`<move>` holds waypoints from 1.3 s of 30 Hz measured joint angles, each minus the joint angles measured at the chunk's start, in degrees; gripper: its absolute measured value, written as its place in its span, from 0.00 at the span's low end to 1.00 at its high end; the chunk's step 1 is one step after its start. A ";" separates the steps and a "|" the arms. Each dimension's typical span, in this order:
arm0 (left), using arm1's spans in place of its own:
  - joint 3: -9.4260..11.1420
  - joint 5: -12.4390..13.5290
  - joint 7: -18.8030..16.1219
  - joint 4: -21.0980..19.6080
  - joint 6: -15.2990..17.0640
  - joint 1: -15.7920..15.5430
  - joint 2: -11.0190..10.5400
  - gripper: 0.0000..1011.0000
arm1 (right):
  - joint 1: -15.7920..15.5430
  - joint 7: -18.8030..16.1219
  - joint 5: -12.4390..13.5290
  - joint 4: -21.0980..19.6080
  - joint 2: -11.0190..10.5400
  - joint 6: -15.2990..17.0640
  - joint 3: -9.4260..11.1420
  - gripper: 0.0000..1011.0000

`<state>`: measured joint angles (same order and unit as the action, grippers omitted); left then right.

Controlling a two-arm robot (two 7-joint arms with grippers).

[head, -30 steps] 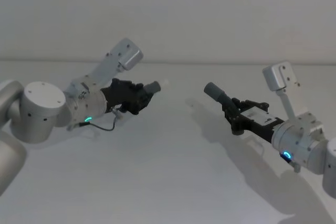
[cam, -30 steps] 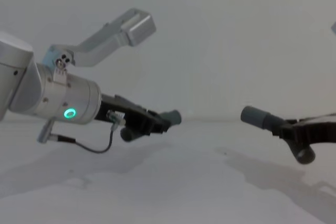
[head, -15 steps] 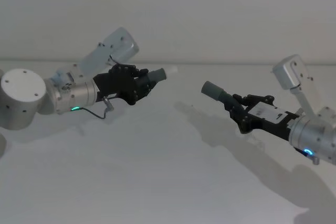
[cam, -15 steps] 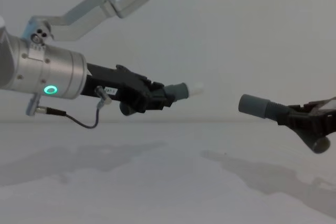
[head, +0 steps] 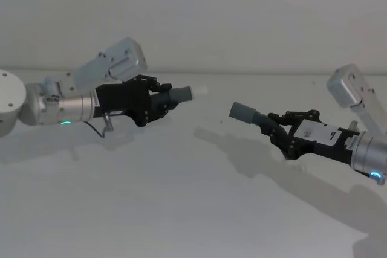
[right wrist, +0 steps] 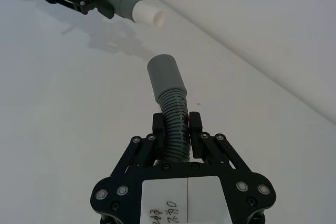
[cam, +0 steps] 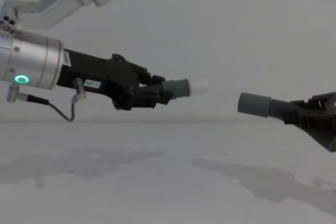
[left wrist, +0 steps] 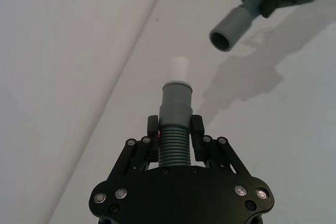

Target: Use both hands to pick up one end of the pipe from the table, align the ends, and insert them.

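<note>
Chest view, mid-task: lifted clear of the bench already. Clamped round the ribbed middle of the white-tipped piece with the left jaws, likewise round the cuffed piece with the right jaws. Facing end to end, well apart, tip slightly higher. Left to do: finer alignment, then insertion.

Dim, flat and even, lit softly from overhead. Throws broad, soft-edged grey shadows onto the white table, darkest toward its right side.
</note>
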<state>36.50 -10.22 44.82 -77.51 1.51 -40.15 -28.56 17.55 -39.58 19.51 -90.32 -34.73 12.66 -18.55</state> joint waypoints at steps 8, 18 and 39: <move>0.88 -0.90 4.42 -0.20 -2.38 -0.90 -1.94 0.34 | 0.67 -2.94 0.66 -0.25 -1.44 -2.13 -0.65 0.27; 1.66 -2.21 8.12 -0.31 -3.99 -1.76 -3.42 0.34 | 1.41 -5.17 1.00 -1.69 -2.68 -3.18 -1.84 0.27; 2.13 -5.51 11.01 -1.13 -4.65 -2.09 -4.44 0.34 | 2.71 -5.57 0.75 -3.06 -3.22 -2.43 -4.30 0.27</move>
<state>38.63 -15.72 55.84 -78.63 -3.14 -42.24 -33.00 20.26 -45.16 20.26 -93.37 -37.96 10.23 -22.85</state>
